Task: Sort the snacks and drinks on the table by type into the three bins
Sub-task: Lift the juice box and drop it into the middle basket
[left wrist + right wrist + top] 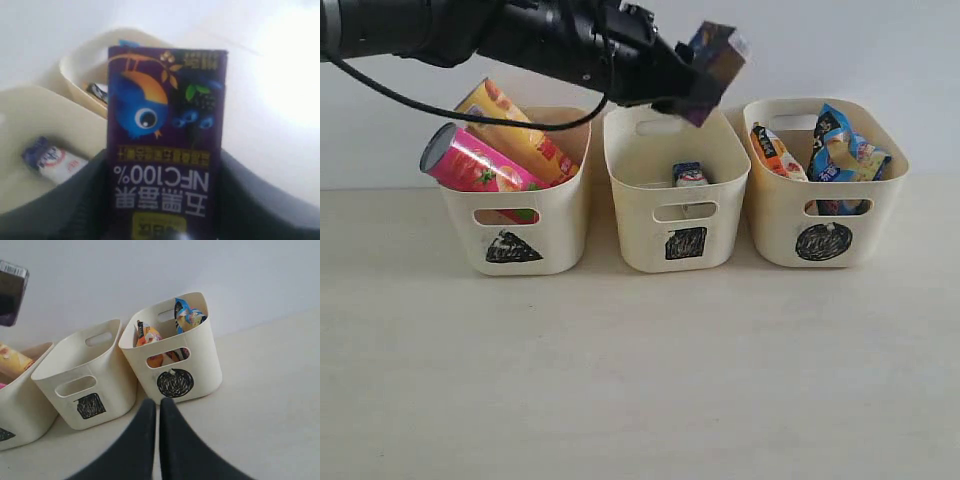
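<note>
My left gripper [695, 85] is shut on the dark purple carton [714, 68] and holds it in the air above the back rim of the square-marked middle bin [677, 215]. Close up, the purple carton [165, 135] shows a blue bird print, between my left gripper [162, 200] fingers. The white and blue carton [689, 175] lies inside the middle bin. The pink tube [475, 163] and the yellow-orange tube [520, 130] lean in the triangle bin [515, 225]. Both packets [840, 150] sit in the circle bin [825, 215]. My right gripper [158, 402] is shut and empty, well above the table [270, 405].
The three bins stand in a row at the back of the table [640, 370], against a white wall. The left arm [520, 35] stretches across above the triangle bin. The right arm is outside the exterior view.
</note>
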`<state>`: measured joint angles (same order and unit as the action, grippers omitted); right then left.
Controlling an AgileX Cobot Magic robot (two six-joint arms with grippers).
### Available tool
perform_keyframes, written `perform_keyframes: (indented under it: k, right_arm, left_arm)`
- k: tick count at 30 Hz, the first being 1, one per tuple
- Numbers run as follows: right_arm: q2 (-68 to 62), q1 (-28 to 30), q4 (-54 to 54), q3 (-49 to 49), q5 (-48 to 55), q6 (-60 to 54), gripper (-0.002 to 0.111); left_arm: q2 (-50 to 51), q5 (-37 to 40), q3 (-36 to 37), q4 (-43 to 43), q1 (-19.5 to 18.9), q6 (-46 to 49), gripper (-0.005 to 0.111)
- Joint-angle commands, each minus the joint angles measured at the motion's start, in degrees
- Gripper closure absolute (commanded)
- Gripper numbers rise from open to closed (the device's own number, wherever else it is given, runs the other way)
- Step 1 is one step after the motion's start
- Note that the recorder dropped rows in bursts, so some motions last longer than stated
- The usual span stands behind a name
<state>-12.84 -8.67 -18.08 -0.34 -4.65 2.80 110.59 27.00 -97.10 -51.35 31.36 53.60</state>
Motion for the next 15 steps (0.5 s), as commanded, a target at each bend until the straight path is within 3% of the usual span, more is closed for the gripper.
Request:
perform_keyframes:
  k: [1, 15]
  right_arm:
    - [0.16, 0.16, 0.41, 0.34, -0.15, -0.24, 0.108]
    - [0.16, 0.16, 0.41, 0.34, -0.15, -0.24, 0.108]
  left_arm:
    - [-0.05, -16.95, -0.2, -11.52, -0.1, -0.01, 0.102]
    - [8.71, -30.82, -0.2, -12.73, -0.1, -0.01, 0.102]
